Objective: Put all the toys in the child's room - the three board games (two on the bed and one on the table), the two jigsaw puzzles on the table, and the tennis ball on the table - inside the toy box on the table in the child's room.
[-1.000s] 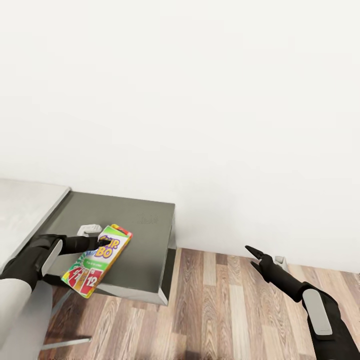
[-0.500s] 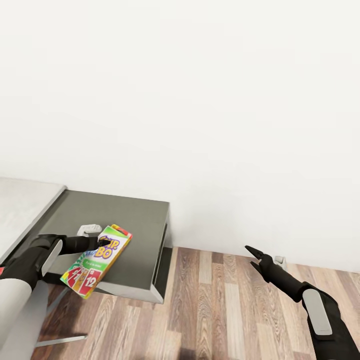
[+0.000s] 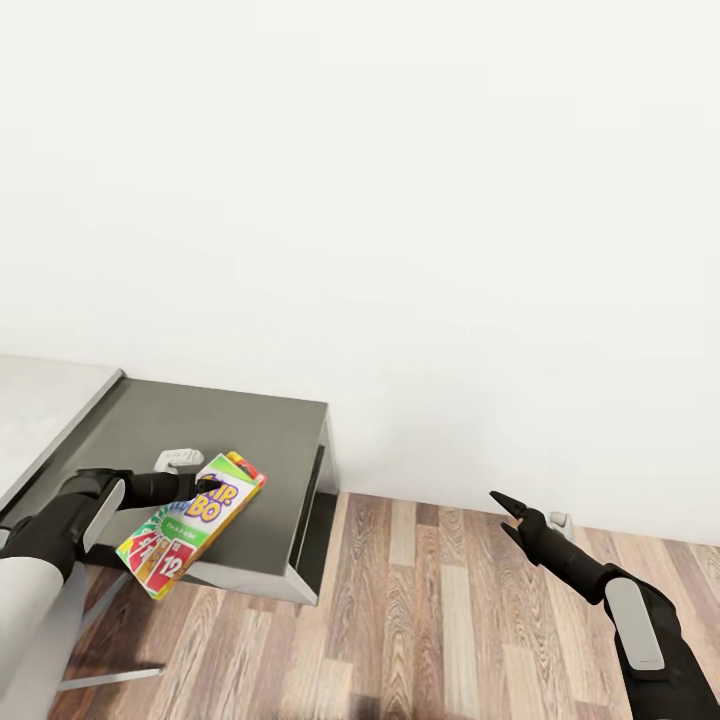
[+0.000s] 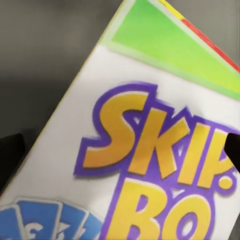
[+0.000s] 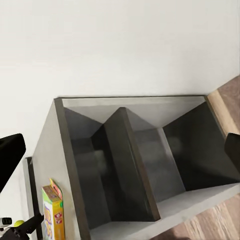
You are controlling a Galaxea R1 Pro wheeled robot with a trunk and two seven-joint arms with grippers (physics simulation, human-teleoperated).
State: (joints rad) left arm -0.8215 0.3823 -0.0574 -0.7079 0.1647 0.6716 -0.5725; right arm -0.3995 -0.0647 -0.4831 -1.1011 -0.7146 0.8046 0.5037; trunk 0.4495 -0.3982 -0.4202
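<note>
My left gripper [image 3: 205, 487] is shut on a board game [image 3: 185, 530], a white and green Skip-Bo box with red cards printed on it. It hangs tilted over the front edge of the dark-grey cabinet top [image 3: 250, 430]. In the left wrist view the board game [image 4: 150, 75] sits between the two dark fingers. The table [image 3: 40, 390] shows as a pale grey corner at the far left. My right gripper [image 3: 500, 510] is open and empty above the wood floor. The right wrist view shows the board game [image 5: 54, 212] edge-on.
A small white part of my wrist shows near my left gripper. The cabinet's open side shows dark shelves [image 5: 130, 165]. A white wall [image 3: 400, 200] rises behind. Wood-plank floor [image 3: 420, 620] spreads to the right.
The whole view has shifted, so the cabinet and table now lie further left and slightly higher. Both grippers keep their places in the picture, and the left still holds the board game.
</note>
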